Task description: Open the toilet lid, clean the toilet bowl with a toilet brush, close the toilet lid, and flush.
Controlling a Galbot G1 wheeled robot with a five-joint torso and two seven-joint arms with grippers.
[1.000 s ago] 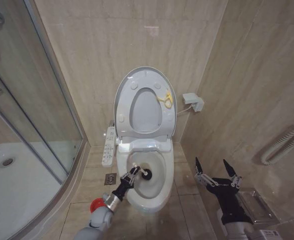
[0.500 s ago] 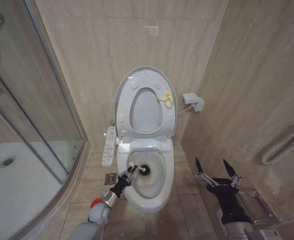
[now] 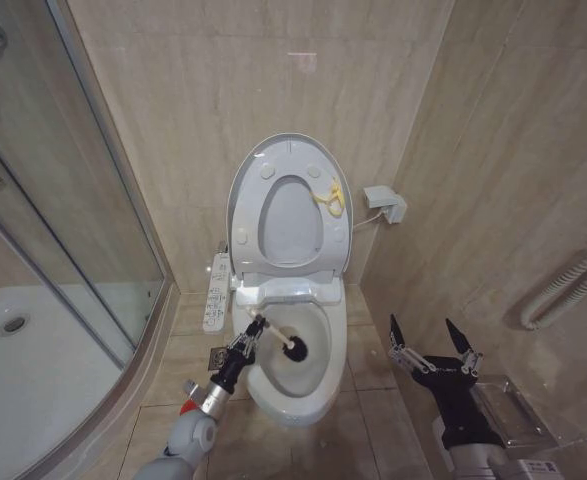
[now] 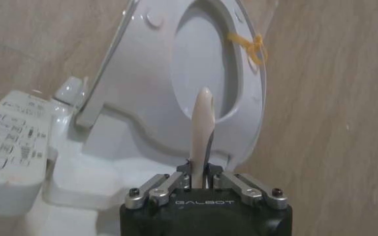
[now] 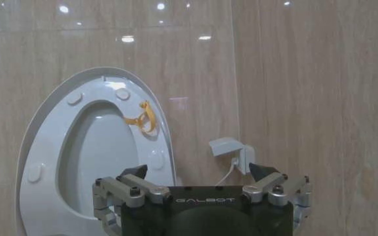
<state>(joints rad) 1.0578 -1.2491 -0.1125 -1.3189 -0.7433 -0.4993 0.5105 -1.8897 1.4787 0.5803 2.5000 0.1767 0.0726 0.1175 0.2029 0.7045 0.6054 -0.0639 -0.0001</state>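
At the left side of the head view, the left end effector sits at the near-left rim of the toilet bowl, with its fingers closed on the handle of the toilet brush. The handle runs from the end effector down and away into the bowl. The dark bristle head rests inside the basin, just beyond the fingertips, above the yellowish stain at the bottom. In the left wrist view, the handle tip projects straight out between the closed fingers of the left end effector.

The brush is judged light, with a thin, rigid and smooth handle. A grip high on the stick, as seen here, gives reach but lets the head lever against the fingers, so firm clamping is advisable. The glazed ceramic is hard and slippery, and the bristles are likely to skate on it.

Behind the end effector, the toilet lid stands upright against the wall, with the ring seat raised against it. The lid is a light, glossy plastic part and is best taken at its free top edge.

At the right, the right end effector hangs idle beside the bowl, well apart from it, with its fingers spread.
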